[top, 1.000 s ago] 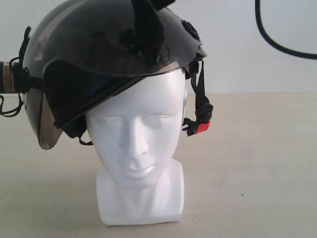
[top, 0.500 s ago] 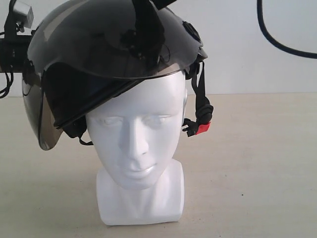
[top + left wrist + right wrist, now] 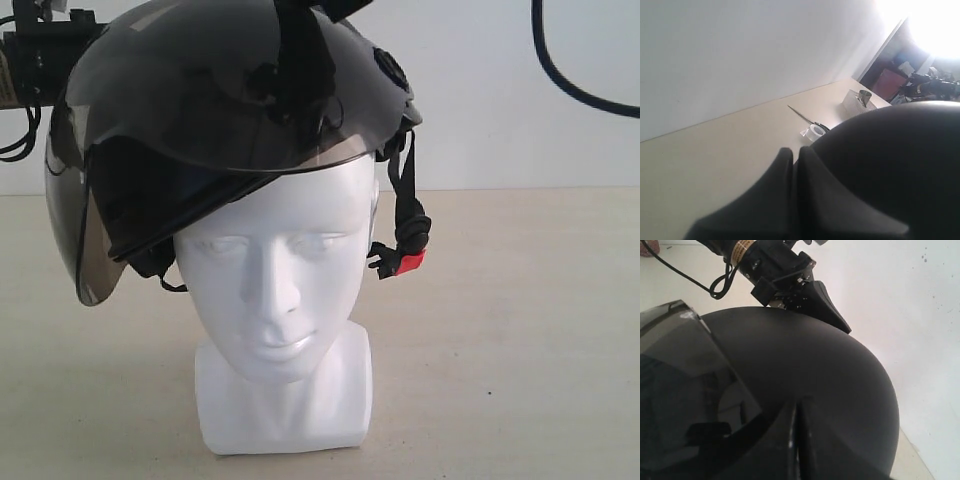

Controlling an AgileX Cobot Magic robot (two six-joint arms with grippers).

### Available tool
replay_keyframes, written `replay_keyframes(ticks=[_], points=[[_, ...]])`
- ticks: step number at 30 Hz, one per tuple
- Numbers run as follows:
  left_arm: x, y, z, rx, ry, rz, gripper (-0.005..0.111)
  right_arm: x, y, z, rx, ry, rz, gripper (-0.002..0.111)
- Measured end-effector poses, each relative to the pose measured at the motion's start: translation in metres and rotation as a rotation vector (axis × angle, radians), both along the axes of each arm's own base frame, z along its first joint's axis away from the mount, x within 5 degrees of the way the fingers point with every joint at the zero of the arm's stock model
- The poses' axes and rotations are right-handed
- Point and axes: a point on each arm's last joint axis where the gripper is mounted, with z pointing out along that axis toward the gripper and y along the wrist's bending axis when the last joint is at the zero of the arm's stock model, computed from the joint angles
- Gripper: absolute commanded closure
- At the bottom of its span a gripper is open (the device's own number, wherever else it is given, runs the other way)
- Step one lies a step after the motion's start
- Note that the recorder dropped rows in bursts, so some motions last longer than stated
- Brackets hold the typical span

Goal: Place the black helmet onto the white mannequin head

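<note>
The black helmet [image 3: 200,90] sits on top of the white mannequin head [image 3: 280,260], which stands upright on its squarish base in the middle of the pale table [image 3: 520,330]. The helmet covers the crown and leaves the brow and face bare. It is not level: the side toward nine o'clock hangs lower than the side toward three o'clock. The smoky visor [image 3: 75,235] is swung up over the shell, and one edge of it droops beside the head at about nine o'clock, level with the eyes. At three o'clock from the face a black chin strap [image 3: 405,195] dangles loose beside the head, ending in the red buckle clip [image 3: 408,262] at about cheek height. The right gripper [image 3: 796,407] comes down from twelve o'clock onto the dome, its two fingers pressed together with nothing between them, the tips against the shell. The left gripper [image 3: 792,152] reaches in from about ten o'clock, behind the helmet; its fingers are likewise closed on each other, gripping nothing, and lie right against the curved black shell. A dark cable [image 3: 570,85] loops across the wall at about two o'clock.
</note>
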Motion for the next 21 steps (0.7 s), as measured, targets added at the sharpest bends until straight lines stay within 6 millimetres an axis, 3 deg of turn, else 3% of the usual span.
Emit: replay_keyframes(ticks=[10,21], points=[[-0.001,0.020,-0.002,0.029,-0.013,-0.014,0.102,0.000,0.000,-0.001,-0.001,0.011,-0.004,0.108],[-0.005,0.077,-0.021,0.153,0.087,0.058,0.102,-0.002,-0.001,0.000,-0.003,0.020,-0.001,0.108]])
